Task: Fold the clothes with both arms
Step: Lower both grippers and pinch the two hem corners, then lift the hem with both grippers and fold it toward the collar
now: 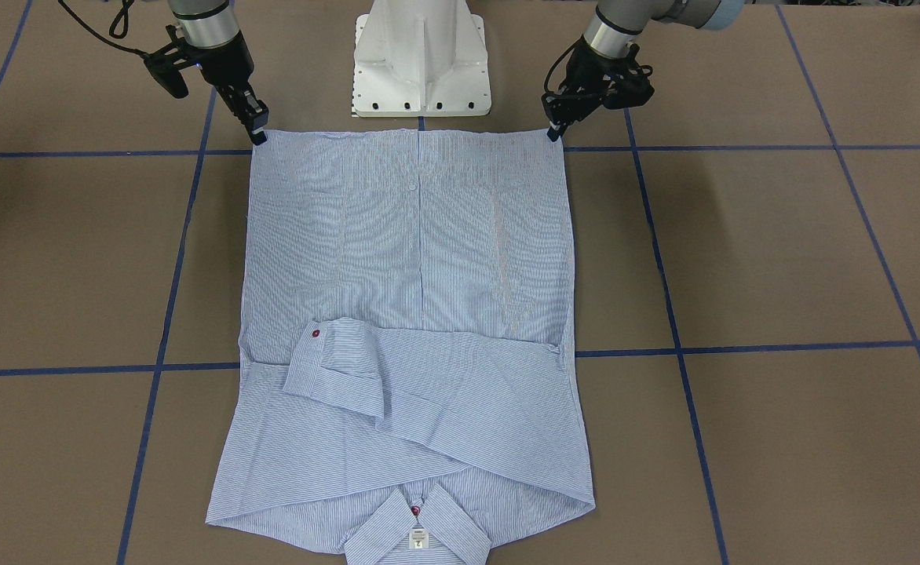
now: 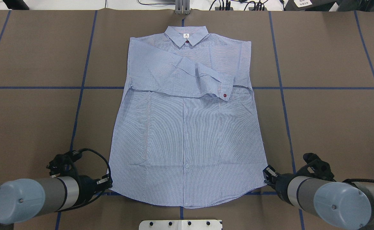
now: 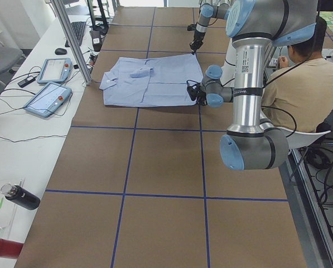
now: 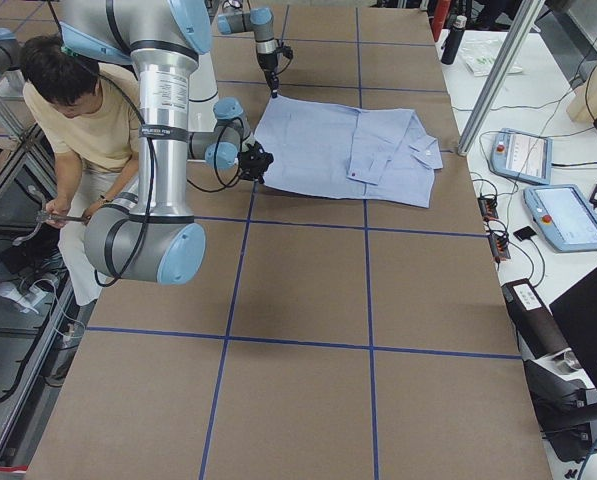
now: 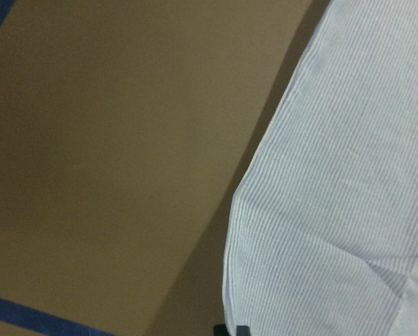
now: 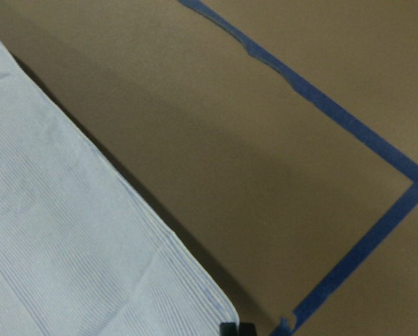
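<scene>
Left gripper (image 1: 555, 131): tips at one hem corner of the shirt (image 1: 413, 259); fingers look narrow and are clamped on cloth.
Right gripper (image 1: 258, 136): tips at the other hem corner; also clamped on cloth.
Shirt: hem held up off the table (image 1: 782, 251), the rest lying on it, front up, stretching away from both sets of fingers.
Risk at the fingers: a thin pinch may catch only one layer, or slip, so one corner drops and the fold skews.
Risk beyond the fingers: the crossed sleeves (image 1: 397, 392) lie loose; a fast or uneven lift could drag them off the chest.
Collar (image 1: 417, 534): farthest from the fingers; the hem could overshoot it.
Containers: none on the table; a dark bottle (image 3: 20, 197) lies on the side bench, contents hidden.
</scene>
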Available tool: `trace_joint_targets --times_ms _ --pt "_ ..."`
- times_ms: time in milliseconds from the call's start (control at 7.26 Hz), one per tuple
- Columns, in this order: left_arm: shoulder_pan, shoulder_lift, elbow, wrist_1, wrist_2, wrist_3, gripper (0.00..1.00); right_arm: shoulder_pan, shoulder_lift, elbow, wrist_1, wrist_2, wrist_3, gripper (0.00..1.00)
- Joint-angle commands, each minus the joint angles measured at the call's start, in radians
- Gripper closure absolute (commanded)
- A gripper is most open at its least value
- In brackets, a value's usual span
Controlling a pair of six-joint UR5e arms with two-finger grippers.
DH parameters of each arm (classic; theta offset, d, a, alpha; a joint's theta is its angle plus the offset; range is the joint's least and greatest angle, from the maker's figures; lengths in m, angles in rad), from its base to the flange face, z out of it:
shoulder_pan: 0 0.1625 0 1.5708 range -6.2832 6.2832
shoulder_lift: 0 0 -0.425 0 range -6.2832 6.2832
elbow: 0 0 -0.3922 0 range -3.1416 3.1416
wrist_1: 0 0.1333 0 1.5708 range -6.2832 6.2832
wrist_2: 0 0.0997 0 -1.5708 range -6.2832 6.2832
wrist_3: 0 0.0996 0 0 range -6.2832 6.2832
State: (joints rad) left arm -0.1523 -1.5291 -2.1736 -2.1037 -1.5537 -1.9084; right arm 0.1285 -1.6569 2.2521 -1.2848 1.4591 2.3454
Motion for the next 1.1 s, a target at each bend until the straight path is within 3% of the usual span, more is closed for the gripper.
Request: trace_joint_targets --times_ms 0,276,689,827,965 --pt "0.081 0.091 -0.145 0.005 -0.003 -0.082 1.0 -0.044 -0.052 0.082 -0.007 0.001 0.0 1.0" --pt "0.149 0.112 -0.231 0.007 -0.008 -0.173 1.0 -0.084 -0.128 0.173 -0.007 0.003 0.0 1.0" --pt "0.151 0.115 -0.296 0.033 -0.029 -0.202 1.0 -0.08 -0.195 0.253 -0.007 0.037 0.002 1.0" --pt "0.122 0.116 -0.316 0.033 -0.029 -0.201 1.0 -0.019 -0.185 0.253 -0.007 0.046 -0.001 1.0" --pt "0.053 0.109 -0.305 0.033 -0.029 -0.201 1.0 0.082 -0.15 0.248 -0.007 0.119 0.0 1.0"
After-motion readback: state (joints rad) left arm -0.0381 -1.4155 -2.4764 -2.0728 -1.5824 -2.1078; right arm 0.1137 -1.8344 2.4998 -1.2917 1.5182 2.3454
